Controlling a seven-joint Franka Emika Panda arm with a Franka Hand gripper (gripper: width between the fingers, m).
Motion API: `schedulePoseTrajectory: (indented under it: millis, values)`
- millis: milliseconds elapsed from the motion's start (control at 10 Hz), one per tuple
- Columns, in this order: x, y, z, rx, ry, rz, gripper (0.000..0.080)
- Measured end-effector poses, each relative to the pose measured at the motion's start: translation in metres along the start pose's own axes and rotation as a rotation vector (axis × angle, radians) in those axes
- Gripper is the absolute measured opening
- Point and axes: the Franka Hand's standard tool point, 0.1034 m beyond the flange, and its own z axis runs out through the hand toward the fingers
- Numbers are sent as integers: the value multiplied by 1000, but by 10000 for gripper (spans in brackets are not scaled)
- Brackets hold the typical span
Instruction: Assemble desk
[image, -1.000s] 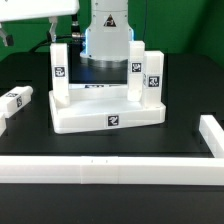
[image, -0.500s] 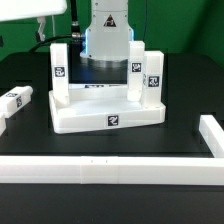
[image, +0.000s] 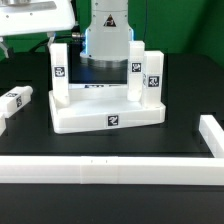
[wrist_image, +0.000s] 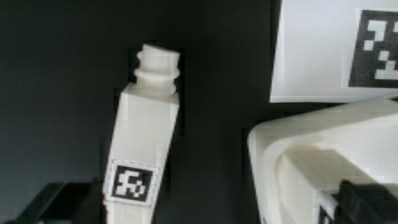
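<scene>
The white desk top (image: 108, 112) lies mid-table with three tagged white legs standing in its corner sockets, one at the exterior view's left (image: 59, 68) and two at its right (image: 153, 75). A fourth leg (image: 15, 100) lies loose on the table to the left. My gripper (image: 28, 34) hangs high at the top left, above that area. In the wrist view the loose leg (wrist_image: 143, 130) lies below my gripper (wrist_image: 214, 212), its threaded end pointing away, beside a corner of the desk top (wrist_image: 329, 160). The dark fingers (wrist_image: 63, 205) stand wide apart and hold nothing.
A long white border bar (image: 110, 170) runs along the front and another (image: 212, 135) stands at the exterior view's right. The arm's base (image: 108, 30) stands right behind the desk top. The table is black.
My gripper has come lower. The desk top and the legs have not moved.
</scene>
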Motion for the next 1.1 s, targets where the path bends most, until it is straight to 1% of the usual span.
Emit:
schedulePoseTrajectory:
  millis: [100,200,400,500,800,900,1000,1100]
  values:
    - [-2,-2,4,-4,-5,-4,649]
    - [-3,-5,8,-18,-3,-9,649]
    - [7,-16,15,-30,-18,-36,649]
    - [14,-18,16,-34,-24,-46,649]
    - [52,-32,15,-35,-38,-45,649]
    - [67,-40,16,-41,-37,-31,649]
    - [83,-50,15,-44,-36,13,649]
    - [93,-57,14,-43,-37,39,649]
